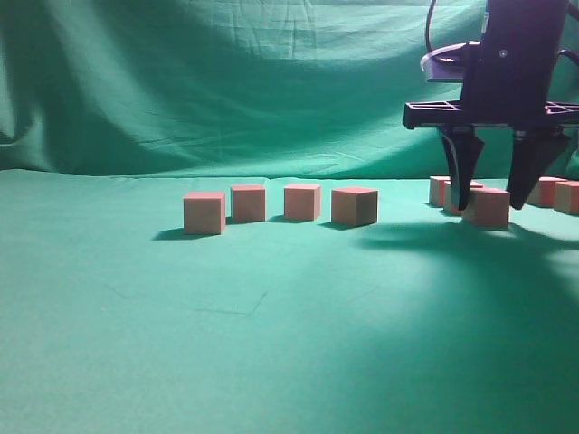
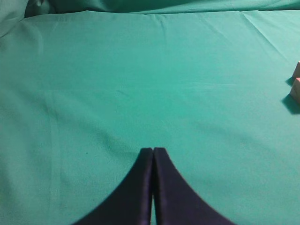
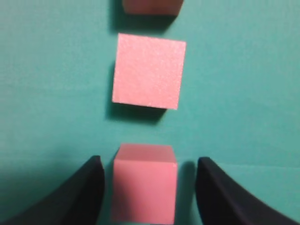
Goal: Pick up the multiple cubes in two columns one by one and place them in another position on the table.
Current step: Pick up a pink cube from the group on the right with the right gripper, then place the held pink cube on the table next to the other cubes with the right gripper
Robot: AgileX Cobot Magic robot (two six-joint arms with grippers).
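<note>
green cloth, red cubes, one arm low over the pile

green cloth covers the table point(image 1: 271, 344) and hangs wrinkled behind it as a backdrop point(image 1: 226, 81). from where i stand, four cubes point(image 1: 204, 213) sit in a loose row across the middle, each apart from its neighbour, tan sides facing me and pinkish tops. off toward three o'clock a second cluster point(image 1: 554, 192) of cubes lies partly behind the arm; i can't count them cleanly there.

the right gripper point(image 1: 493, 194) hangs straight down over that cluster, its dark fingers point(image 1: 466, 172) straddling the nearest cube point(image 1: 488, 206). looking down from its wrist, that cube point(image 3: 144, 183) sits between the two fingers at six o'clock. there is a sliver of cloth showing on the right side and barely any on the left, so the jaws stand apart around it and are not yet pinching it. the cube rests on the table. another cube point(image 3: 149, 70) lies just beyond at twelve o'clock, and the edge of a third point(image 3: 152, 5) is at the top.

the left gripper point(image 2: 153, 154) hovers over bare cloth with its fingers pressed together and nothing between them. two cube corners point(image 2: 296, 86) peek in at three o'clock.
</note>
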